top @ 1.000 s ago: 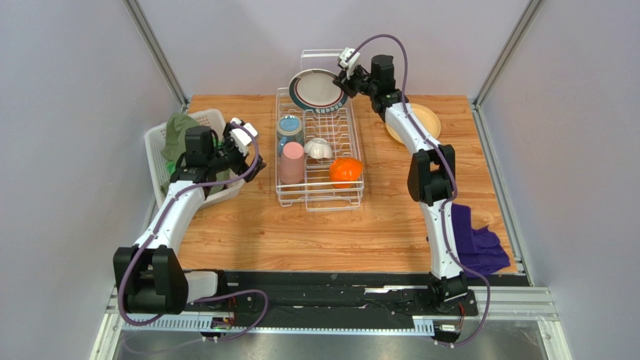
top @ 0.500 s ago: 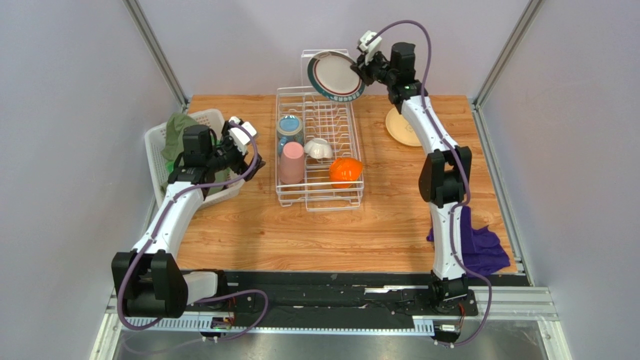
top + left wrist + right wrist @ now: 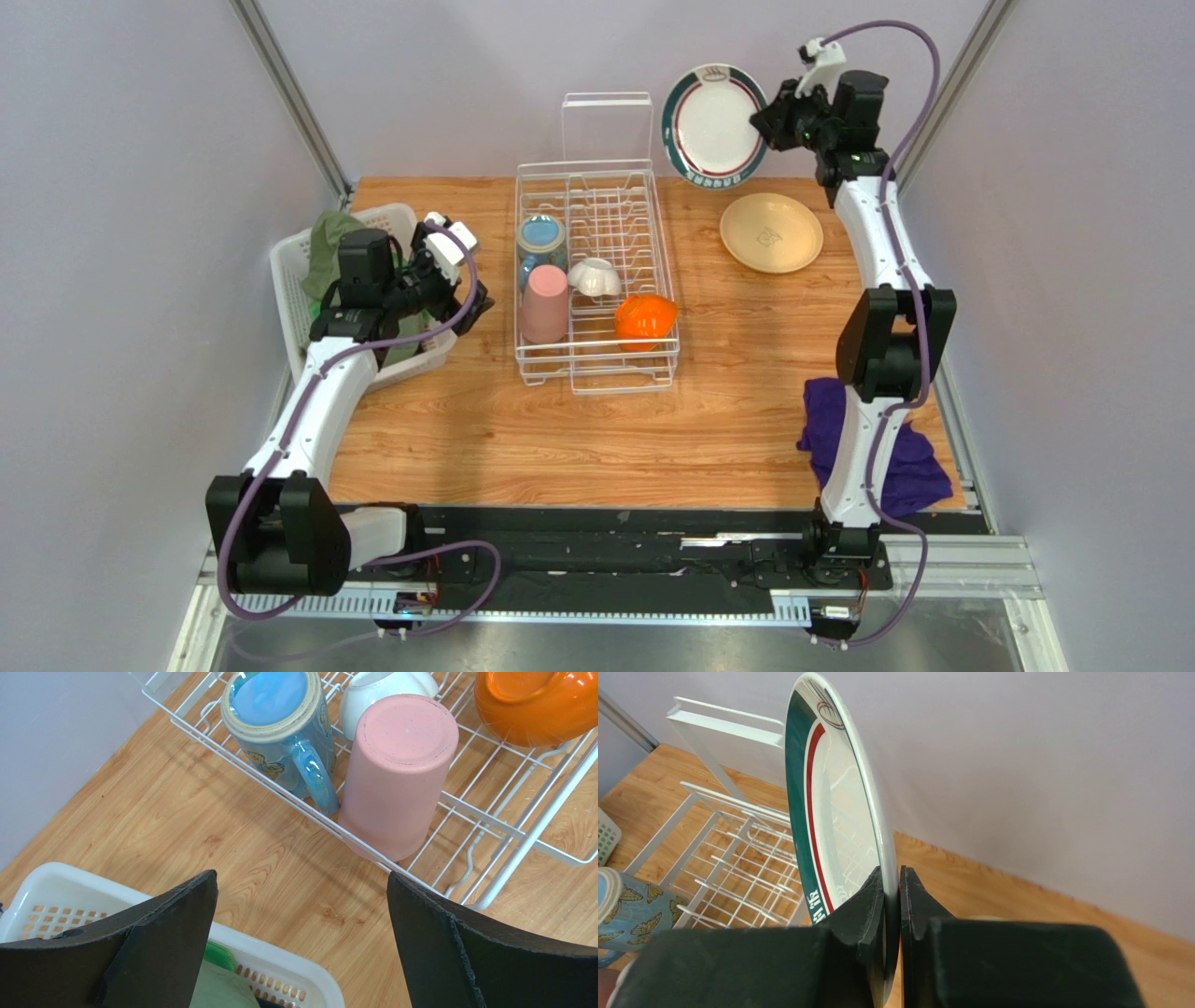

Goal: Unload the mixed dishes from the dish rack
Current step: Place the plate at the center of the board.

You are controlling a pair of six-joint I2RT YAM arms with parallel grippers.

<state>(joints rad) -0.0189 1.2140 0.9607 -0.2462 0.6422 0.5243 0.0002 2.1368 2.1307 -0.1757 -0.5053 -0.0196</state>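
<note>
One dish, the dark-rimmed white plate [image 3: 713,123], hung on edge, pinched in your right jaws, aloft beside the pale yellow plate [image 3: 770,231]; your left jaws gaped wide.

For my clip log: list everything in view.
dish rack: 1, white with clear end panel, table centre
dark-rimmed plate: 1, white, held aloft
flat plate: 1, pale yellow, right of rack
mug: 1, blue, in rack
tall cup: 1, pink, in rack
small cup: 1, white, in rack
bowl: 1, orange, in rack
basket: 1, white, table's left
crumpled cloth: 1, green, in basket
loose cloth: 1, purple, near right
left arm: 1, white, jaws open by basket
right arm: 1, white, jaws shut on dark-rimmed plate
</note>
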